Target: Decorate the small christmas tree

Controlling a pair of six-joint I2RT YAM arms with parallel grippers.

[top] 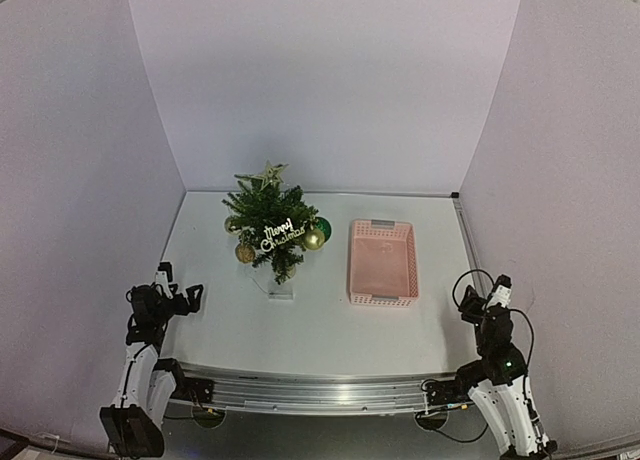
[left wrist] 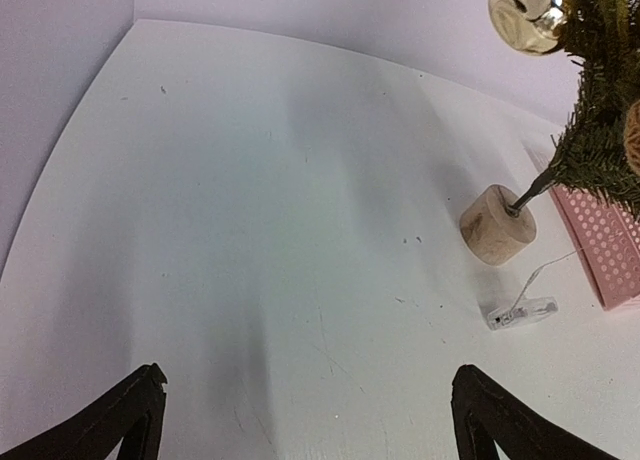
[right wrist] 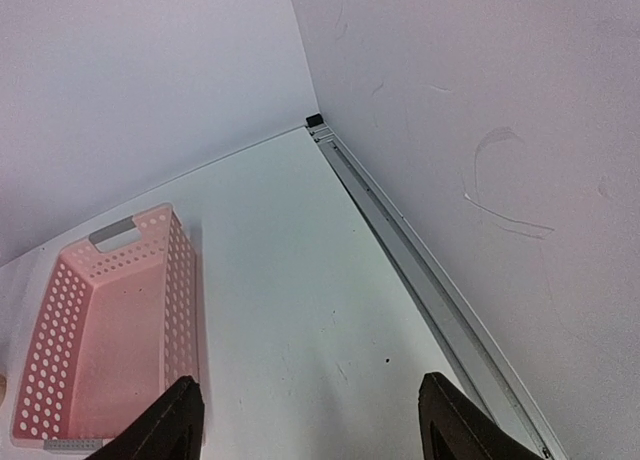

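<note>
Left claw (left wrist: 307,382) and tree (left wrist: 598,152), partly off-frame

White "Merry Christmas" sign (top: 283,234) on the front of the small christmas tree (top: 262,202)

The small christmas tree (top: 272,225) stands on the table (top: 320,330), just left of the basket (top: 352,265)

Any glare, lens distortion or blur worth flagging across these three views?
Top external: soft even light, table edges bowed by the wide lens, small christmas tree sharp. Left wrist: strong curving of the far table edge, bright highlights on the gold bauble. Right wrist: pink basket crisp, no glare.
</note>
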